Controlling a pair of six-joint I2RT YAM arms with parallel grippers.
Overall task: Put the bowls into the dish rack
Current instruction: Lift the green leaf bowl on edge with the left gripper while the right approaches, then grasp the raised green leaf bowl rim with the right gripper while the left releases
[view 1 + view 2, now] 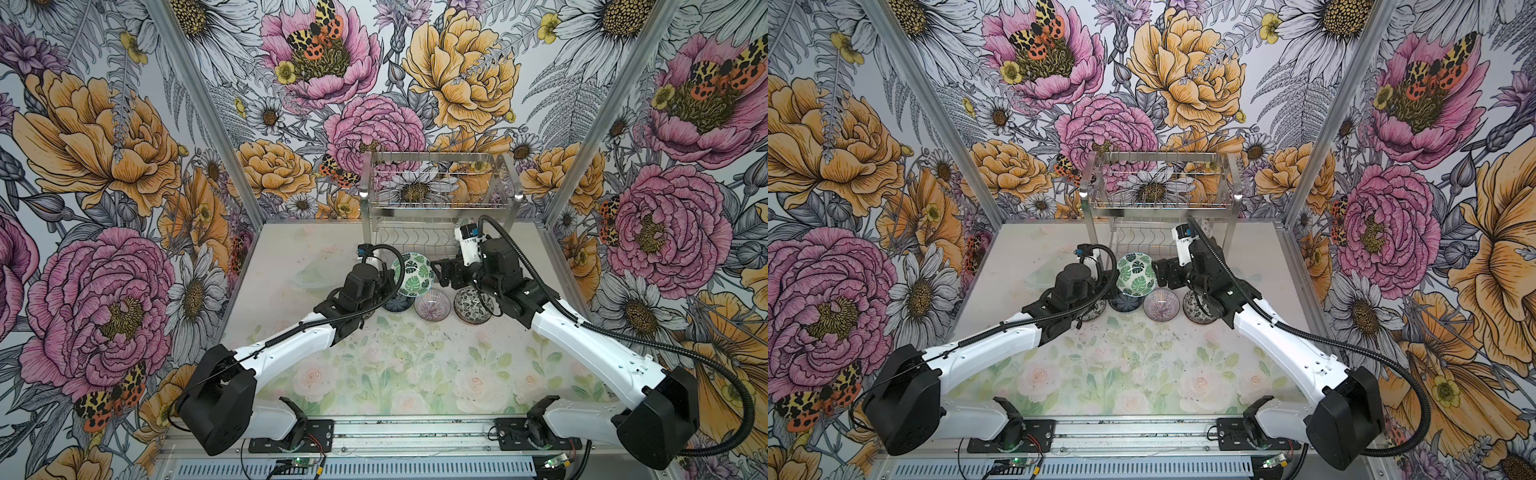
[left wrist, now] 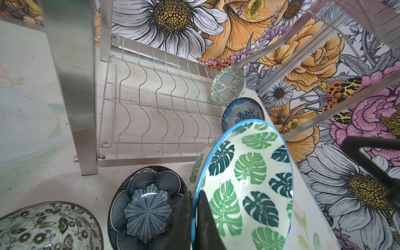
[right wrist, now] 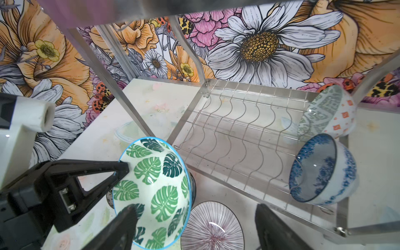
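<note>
The shiny steel wire dish rack [image 1: 436,206] is set at the back of the table [image 1: 374,374], and on its lower tier of wavy wires two glazed round bowls are stood on edge at the right end: a grey-green geometric bowl [image 3: 322,110] and a blue floral bowl [image 3: 313,168]. A blue-rimmed leaf-printed bowl [image 1: 413,274] is held tilted before the rack, its rim clamped by the left gripper [image 2: 192,216]. It is near a dark netted bowl [image 2: 147,207], a pink-lined bowl [image 1: 432,305] and a black-and-white floral bowl [image 1: 471,305] resting on the table. The right gripper [image 3: 194,208] is held beside it, jaws apart, nothing gripped.

Floral bowl [image 1: 467,307] apparently beneath right arm [image 1: 515,305]
</note>
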